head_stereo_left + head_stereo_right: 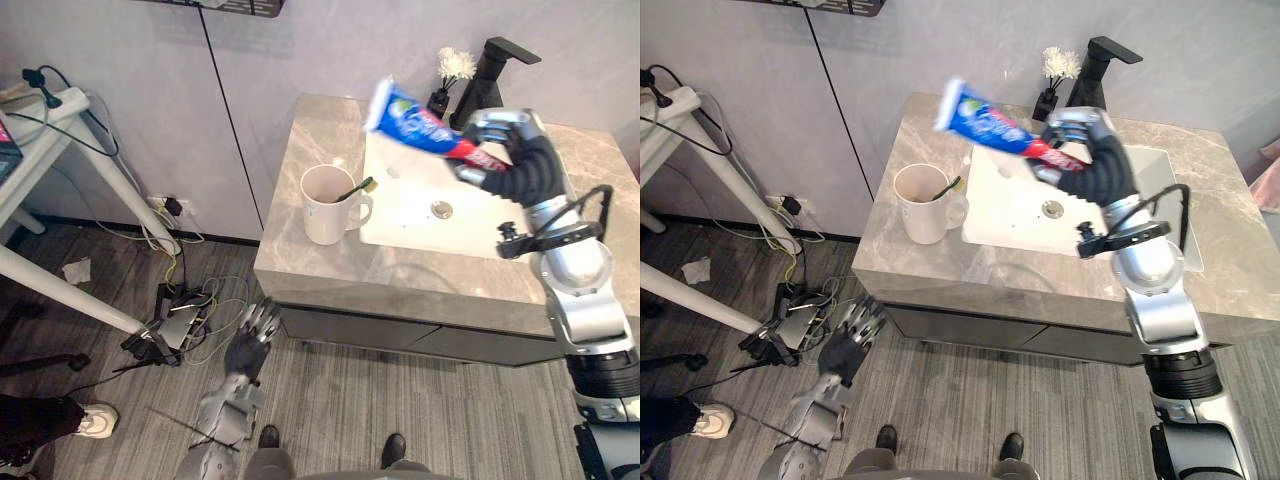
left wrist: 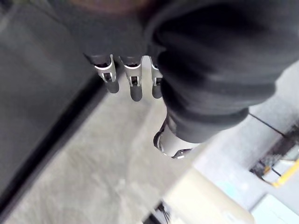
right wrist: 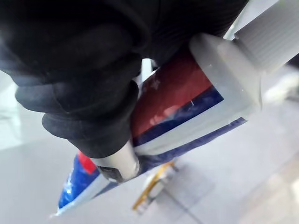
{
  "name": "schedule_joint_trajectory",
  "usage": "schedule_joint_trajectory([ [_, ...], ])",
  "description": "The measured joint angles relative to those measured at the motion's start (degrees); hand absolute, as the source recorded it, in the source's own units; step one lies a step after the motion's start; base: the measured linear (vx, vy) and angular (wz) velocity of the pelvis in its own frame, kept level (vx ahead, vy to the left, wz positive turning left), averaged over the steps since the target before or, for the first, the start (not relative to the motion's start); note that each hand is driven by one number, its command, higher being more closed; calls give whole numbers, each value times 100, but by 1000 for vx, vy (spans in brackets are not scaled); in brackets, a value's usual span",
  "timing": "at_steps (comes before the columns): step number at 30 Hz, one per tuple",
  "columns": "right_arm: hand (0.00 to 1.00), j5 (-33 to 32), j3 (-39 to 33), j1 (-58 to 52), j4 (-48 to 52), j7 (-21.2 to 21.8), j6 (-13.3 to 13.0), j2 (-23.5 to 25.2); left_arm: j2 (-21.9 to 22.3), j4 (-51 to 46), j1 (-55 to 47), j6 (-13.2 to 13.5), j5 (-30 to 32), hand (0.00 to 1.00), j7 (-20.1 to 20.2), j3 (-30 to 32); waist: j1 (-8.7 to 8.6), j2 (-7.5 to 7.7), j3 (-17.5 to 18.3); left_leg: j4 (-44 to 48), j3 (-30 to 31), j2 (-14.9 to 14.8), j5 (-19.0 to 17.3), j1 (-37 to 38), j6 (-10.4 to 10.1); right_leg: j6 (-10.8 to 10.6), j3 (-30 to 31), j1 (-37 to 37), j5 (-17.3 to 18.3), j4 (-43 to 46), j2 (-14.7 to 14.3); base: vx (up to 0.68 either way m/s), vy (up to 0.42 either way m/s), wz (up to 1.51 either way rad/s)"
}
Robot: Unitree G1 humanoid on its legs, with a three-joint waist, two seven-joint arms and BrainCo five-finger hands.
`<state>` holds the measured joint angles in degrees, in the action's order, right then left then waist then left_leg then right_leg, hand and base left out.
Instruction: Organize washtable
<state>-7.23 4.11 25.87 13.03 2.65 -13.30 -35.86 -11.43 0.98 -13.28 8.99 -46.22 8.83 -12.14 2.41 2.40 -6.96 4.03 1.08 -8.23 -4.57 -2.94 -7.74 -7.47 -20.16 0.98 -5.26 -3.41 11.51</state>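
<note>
Right hand (image 1: 515, 160) is gripping the toothpaste tube (image 1: 410, 122) by its red end, tilted above the sink (image 1: 410, 228); mug (image 1: 322, 212) with toothbrush (image 1: 357, 188) is standing on the table (image 1: 300, 265) just beside; left hand (image 1: 252, 340) is hanging low, fingers relaxed, holding nothing.

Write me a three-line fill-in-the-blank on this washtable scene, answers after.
The right hand grips a ____ tube above the sink.
The ____ mug holds a toothbrush.
The left hand hangs below the counter, holding ____.
Missing: toothpaste; white; nothing.
</note>
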Motion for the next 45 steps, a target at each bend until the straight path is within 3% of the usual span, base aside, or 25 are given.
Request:
schedule_joint_trajectory([
  [4, 100, -124, 389, 173, 43, 61, -16, 414, -128, -578, 88, -163, -345, 0, -27, -604, 27, -6, 58, -14, -3, 4, 20, 91, 4, -1, -5, 81, 1, 3, 8, -8, -1, 1],
  [10, 100, -413, 781, -184, 425, 470, 0, 736, -186, -1485, 429, -213, -957, 0, -7, -1003, 7, -113, 310, -70, -12, 17, 94, 115, 1, -9, -5, 84, 9, 3, 22, -29, -9, 0],
  [21, 100, -571, 782, -1012, 489, 831, 136, 1256, -308, -2349, 520, -128, -1279, 0, -28, -736, -5, -181, 552, -610, 49, 13, 494, 317, -21, -50, -154, 127, 120, 11, 20, -65, -26, 6],
  [28, 100, -570, 764, -1111, 594, 899, 144, 1522, -340, -2644, 516, 39, -1269, 0, -28, -267, 1, -115, 612, -609, 62, 17, 496, 342, -23, -79, -167, 167, 102, 11, 22, 0, 0, 0],
  [38, 100, -571, 766, -1414, 594, 910, 360, 1923, -205, -3027, 428, 34, -1164, 0, -27, -259, -9, -113, 615, -617, 50, 19, 495, 360, -22, -75, -155, 172, 108, 11, 23, -3, -1, 0],
  [45, 100, -571, 1054, -1848, 584, 1249, 514, 2125, -137, -3223, 413, 36, -1165, 0, -26, -378, -9, -114, 617, -622, 17, 18, 495, 367, -23, -75, -88, 149, 107, 11, 22, -1, -1, -2],
])
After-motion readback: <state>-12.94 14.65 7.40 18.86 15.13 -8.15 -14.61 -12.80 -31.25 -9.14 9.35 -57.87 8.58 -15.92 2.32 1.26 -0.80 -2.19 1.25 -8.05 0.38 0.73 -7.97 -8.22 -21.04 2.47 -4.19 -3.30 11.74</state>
